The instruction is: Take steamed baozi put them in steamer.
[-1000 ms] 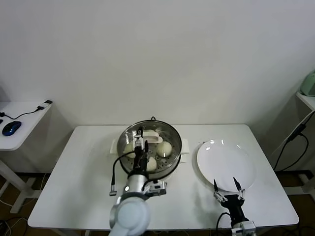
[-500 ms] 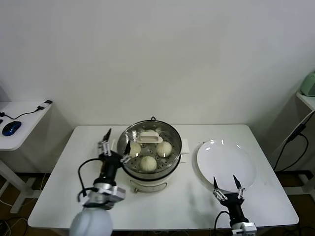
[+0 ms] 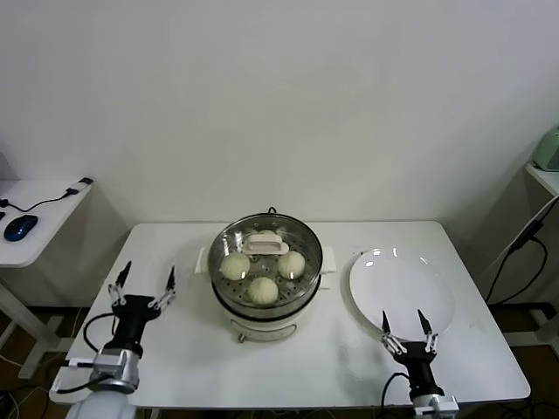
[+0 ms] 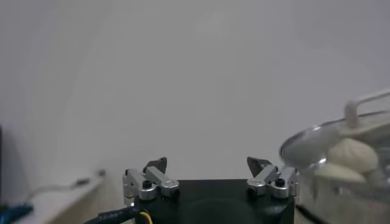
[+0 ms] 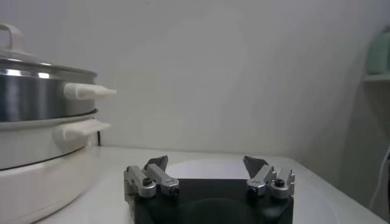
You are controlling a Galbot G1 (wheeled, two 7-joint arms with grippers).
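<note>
Head view: my left gripper (image 3: 141,281) is sitting at the lower left of the frame now, over the white table (image 3: 367,367), well away from the steamer (image 3: 266,266). A second ago it was reaching right over the pot in the middle of the frame; half a second ago it was just beside the pot's left side. So I am pulling my left arm back. Its two fingers are spread wide and are holding nothing. The glass lid (image 3: 265,246) is sitting on the steamer, and I am seeing three baozi (image 3: 262,289) through it; I cannot tell if a fourth is hiding under the lid handle. The white plate (image 3: 406,297) at the right has no buns on it. My right gripper (image 3: 406,324) is waiting at the lower right, near the plate's front edge, spread wide, holding nothing, just as before.

Left wrist view: my fingers (image 4: 156,166) are wide apart with only wall between them. The steamer (image 4: 341,158) is peeking in at the right edge.

Right wrist view: my fingertips (image 5: 156,164) are wide apart and bare. The steamer (image 5: 42,91) is filling the left side.

I am thinking the job looks done
</note>
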